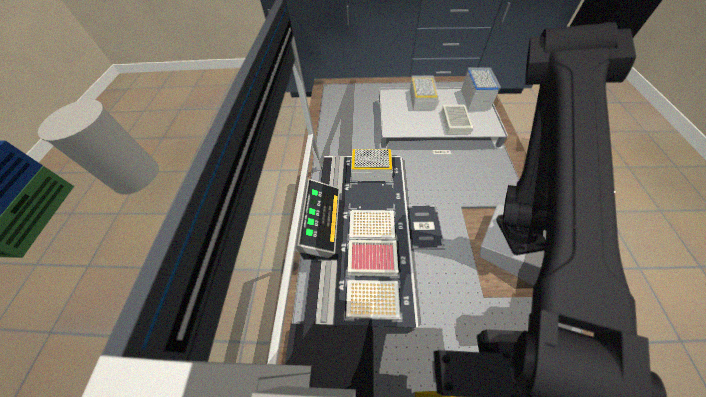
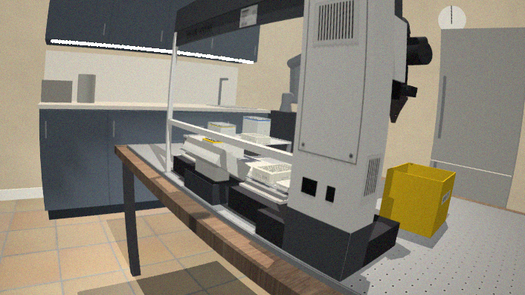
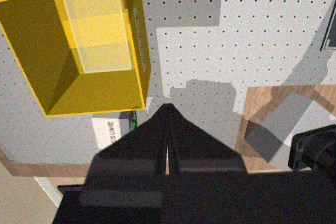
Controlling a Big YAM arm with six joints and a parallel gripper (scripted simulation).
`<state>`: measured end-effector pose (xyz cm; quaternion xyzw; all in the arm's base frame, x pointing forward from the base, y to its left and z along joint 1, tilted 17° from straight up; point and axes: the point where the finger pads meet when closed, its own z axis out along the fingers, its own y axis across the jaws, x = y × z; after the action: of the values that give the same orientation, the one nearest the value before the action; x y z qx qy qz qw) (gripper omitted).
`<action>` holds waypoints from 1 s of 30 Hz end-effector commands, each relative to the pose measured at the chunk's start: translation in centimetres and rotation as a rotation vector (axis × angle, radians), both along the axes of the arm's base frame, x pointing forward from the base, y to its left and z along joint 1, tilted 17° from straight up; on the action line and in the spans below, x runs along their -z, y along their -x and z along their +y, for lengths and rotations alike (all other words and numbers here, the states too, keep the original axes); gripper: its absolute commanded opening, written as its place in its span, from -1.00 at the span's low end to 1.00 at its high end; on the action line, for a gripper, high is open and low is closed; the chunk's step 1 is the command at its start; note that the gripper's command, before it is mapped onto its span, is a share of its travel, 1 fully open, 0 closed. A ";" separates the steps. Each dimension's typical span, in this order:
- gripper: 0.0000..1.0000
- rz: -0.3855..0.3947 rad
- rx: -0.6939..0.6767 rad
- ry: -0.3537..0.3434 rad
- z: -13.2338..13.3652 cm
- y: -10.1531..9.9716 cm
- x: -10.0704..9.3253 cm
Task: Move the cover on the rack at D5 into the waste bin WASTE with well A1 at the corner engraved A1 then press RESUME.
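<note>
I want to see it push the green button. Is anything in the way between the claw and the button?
Nothing visible is. In the wrist view the shut claw is just right of the green RESUME key. The yellow waste bin sits close by, but not in that gap.

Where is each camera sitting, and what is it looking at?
Top: high above, looking down on the row of trays and the shelf; the black arm fills the right side.
Exterior: low beside the table, looking past the big grey machine to the yellow bin; only a bit of arm peeks out behind the machine.
Wrist: on the arm, looking down past the shut, empty jaws onto the bin with a clear cover inside.
Shared: the exterior and wrist views both show the bin.
</note>
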<state>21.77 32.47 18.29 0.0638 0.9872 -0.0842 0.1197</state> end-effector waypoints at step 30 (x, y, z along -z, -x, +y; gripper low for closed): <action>-1.00 -0.017 0.027 -0.049 1.4 10.4 1.1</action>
<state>12.29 33.00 15.87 0.0647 0.9871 -0.0845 0.1199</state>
